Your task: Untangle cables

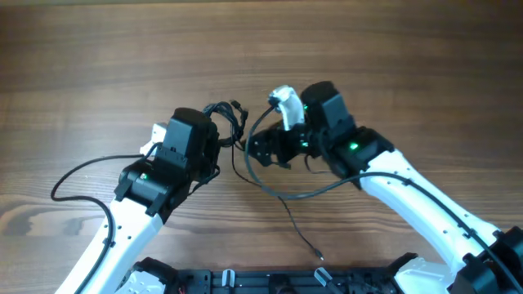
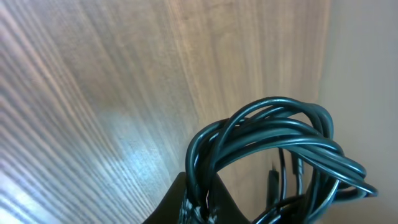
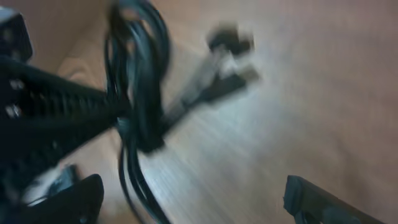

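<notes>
Two robot arms meet over a knot of cords at the middle of a wooden desk (image 1: pixel 98 57). The left claw (image 2: pixel 194 198) is pinched tight on the cables (image 1: pixel 227 113), a bunch of thin black loops that rise out of its grip and fan toward the far side of the desk. The right claw (image 3: pixel 193 199) stands spread wide with nothing between its fingers (image 3: pixel 68 199). Its own view is blurred.

The bundle lies just beside the right claw, on its left and a little ahead, between the two arms. From the right wrist, the loops hang roughly up and down at the tip of the left claw, with what look like small plug ends (image 3: pixel 227 46) jutting off beyond them. One loose cord (image 1: pixel 286 208) leaves the bunch, passes under the right claw and runs back toward the robot's base, ending in a small plug (image 1: pixel 320 257) near the desk's near edge.

The right arm is the nearer one to that free strand, so drawing it out looks like the right arm's job while the left anchors the knot. Bare wood shows on the far side and out to the right. The near edge, crowded by both arms, offers the least room.
</notes>
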You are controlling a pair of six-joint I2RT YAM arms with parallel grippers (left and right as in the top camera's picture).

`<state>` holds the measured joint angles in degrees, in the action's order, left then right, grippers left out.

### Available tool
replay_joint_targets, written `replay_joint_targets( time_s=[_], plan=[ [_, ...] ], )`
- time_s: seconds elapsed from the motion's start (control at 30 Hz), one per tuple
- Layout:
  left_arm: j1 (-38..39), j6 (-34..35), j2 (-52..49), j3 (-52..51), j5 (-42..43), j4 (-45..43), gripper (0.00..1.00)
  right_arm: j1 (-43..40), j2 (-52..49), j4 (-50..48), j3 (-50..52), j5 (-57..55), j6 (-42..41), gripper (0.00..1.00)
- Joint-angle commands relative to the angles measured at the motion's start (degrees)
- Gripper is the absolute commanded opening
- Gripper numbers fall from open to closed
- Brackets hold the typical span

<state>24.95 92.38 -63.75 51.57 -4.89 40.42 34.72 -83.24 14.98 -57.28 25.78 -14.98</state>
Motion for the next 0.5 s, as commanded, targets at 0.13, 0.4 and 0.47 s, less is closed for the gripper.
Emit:
replay_joint_targets(
  time_s=[0.13,0.4,0.47],
  plan=[
    [-0.22,4.42,-0.02,0.2,-1.18,0.55,0.07,7.19,0.94,-3.3,-0.68,-14.51,7.45,1.0],
    [-5.53,5.51,-0.02,0.2,5.49,0.57,0.04,12.11,-0.57,-0.85,-0.33,-20.2,7.52,0.99],
    [-7.82,3.87,-0.02,0.2,10.12,0.55,0.04,12.48,-1.29,-0.79,-0.33,-20.17,7.67,0.99]
  ],
)
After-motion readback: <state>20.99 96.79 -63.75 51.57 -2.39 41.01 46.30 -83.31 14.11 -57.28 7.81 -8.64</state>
